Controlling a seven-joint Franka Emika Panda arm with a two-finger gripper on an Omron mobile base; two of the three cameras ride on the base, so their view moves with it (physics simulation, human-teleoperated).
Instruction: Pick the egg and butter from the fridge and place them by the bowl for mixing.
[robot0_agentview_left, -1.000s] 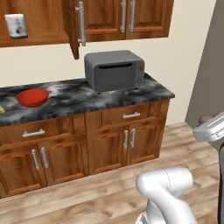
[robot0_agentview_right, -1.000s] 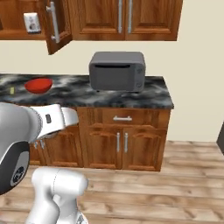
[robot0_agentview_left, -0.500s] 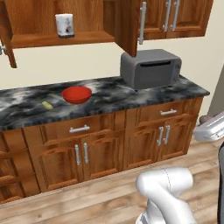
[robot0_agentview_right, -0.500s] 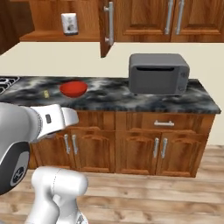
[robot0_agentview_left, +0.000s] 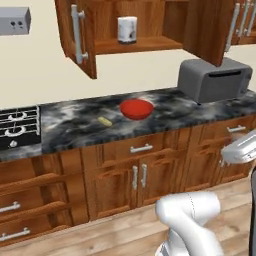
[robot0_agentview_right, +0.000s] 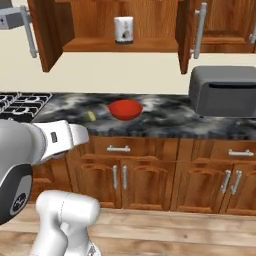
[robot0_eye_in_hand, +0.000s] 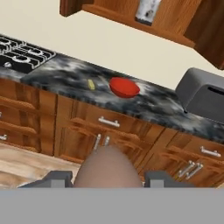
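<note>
The egg (robot0_eye_in_hand: 107, 167) sits at the bottom middle of the hand view, a smooth brownish dome, faintly mottled, swelling up between the two dark tips of the tool (robot0_eye_in_hand: 105, 178). The tips stand just either side of it, so I judge the tool is clamped on the egg and carrying it.

The butter (robot0_agentview_left: 105, 121) already lies on the table (robot0_agentview_left: 75, 130), a small pale-yellow stick just left of the red bowl (robot0_agentview_left: 136, 108), near it but not touching. In the hand view the same stick (robot0_eye_in_hand: 91, 84) shows left of the bowl (robot0_eye_in_hand: 124, 87), in the upper middle of the frame. So half the job looks done: butter placed, egg in hand, and what remains is to carry the egg across and set it down by the bowl.

The bowl is well away from the tool, with the drawer fronts and cupboard doors between in the picture. The egg is round and would likely roll if let go carelessly on that marbled top.

Further out, a grey toaster oven (robot0_agentview_left: 215, 79) stands at the right of the table, a hob (robot0_agentview_left: 17, 125) at the left, and above hangs an open wooden cupboard (robot0_agentview_left: 135, 30) with a small white canister (robot0_agentview_left: 127, 29) on its shelf.
</note>
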